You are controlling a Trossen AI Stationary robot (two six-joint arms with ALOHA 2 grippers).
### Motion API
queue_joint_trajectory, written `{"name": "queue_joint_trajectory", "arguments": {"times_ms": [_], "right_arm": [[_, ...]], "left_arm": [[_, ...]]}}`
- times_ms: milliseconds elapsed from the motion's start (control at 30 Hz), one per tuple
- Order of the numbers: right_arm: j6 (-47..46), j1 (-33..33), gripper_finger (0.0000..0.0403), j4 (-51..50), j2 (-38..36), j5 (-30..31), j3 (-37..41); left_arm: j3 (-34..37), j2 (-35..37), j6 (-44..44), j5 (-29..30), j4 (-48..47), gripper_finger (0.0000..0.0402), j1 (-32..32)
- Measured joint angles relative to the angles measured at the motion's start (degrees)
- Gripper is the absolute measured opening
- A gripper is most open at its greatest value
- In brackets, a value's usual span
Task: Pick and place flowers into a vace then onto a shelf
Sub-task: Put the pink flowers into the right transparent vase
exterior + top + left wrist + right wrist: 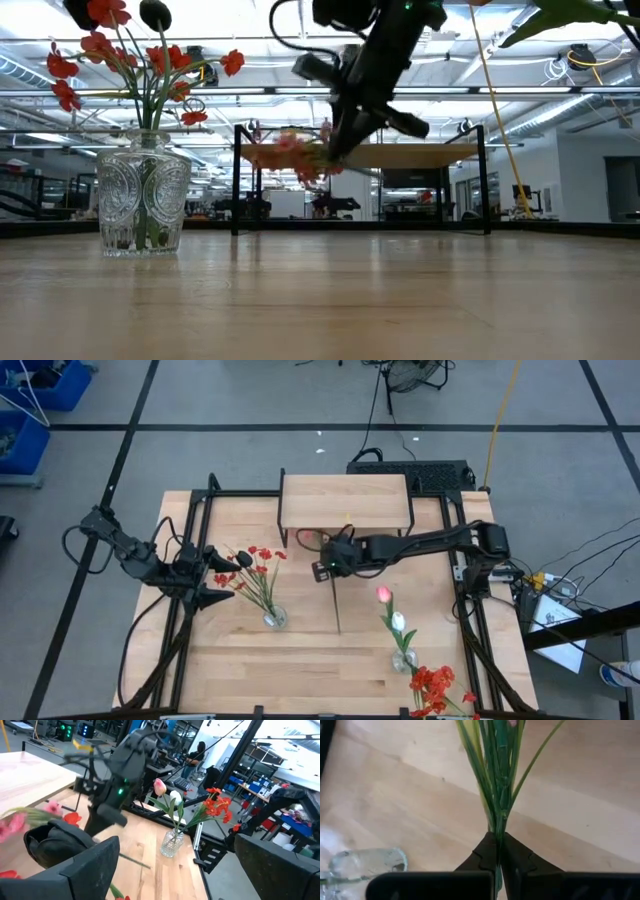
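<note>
While scanning the high view, I note the right gripper (330, 566) just in front of the shelf (345, 500), a stem (334, 605) trailing from it. Left gripper (222, 578) waits wide open, well left of the shelf. Low view: blurred pink blossoms (290, 155) hang below the shelf top. Right wrist view: fingers pinched tight on the green stalks (496, 780). Light, floppy; I judge a low grip on the stalks safest.

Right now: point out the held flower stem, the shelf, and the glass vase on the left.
Held flower stem (497, 795), right wrist view, bundled green stalks.
Shelf (345, 500), high view, plank top.
Glass vase (144, 200), low view, cut-glass body.
</note>
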State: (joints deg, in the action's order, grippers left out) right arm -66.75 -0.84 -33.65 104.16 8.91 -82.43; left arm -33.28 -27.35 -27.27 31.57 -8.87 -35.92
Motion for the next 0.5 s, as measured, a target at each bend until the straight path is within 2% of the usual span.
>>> {"name": "queue_joint_trajectory", "arguments": {"times_ms": [167,267,333,400,500], "right_arm": [[0.3,0.7,0.0001,1.4,-4.2,-0.2,0.0],[-0.3,0.8,0.0001,5.1,-6.0,-5.8,0.0],[-1.1,1.5,0.0001,7.8,-6.8,-6.4,0.0],[-1.0,2.4,0.0000,10.8,-7.6,-5.3,0.0],[1.0,4.1,0.0000,15.4,-9.2,0.4,0.0]], "left_arm": [[0.0,0.0,0.0,0.0,-0.3,0.0399,0.0],[0.0,0.0,0.0,0.0,-0.3,0.0399,0.0],[0.0,0.0,0.0,0.0,-0.4,0.0399,0.0],[0.0,0.0,0.0,0.1,-0.4,0.0399,0.0],[0.0,0.0,0.0,0.6,-0.4,0.0399,0.0]]}}
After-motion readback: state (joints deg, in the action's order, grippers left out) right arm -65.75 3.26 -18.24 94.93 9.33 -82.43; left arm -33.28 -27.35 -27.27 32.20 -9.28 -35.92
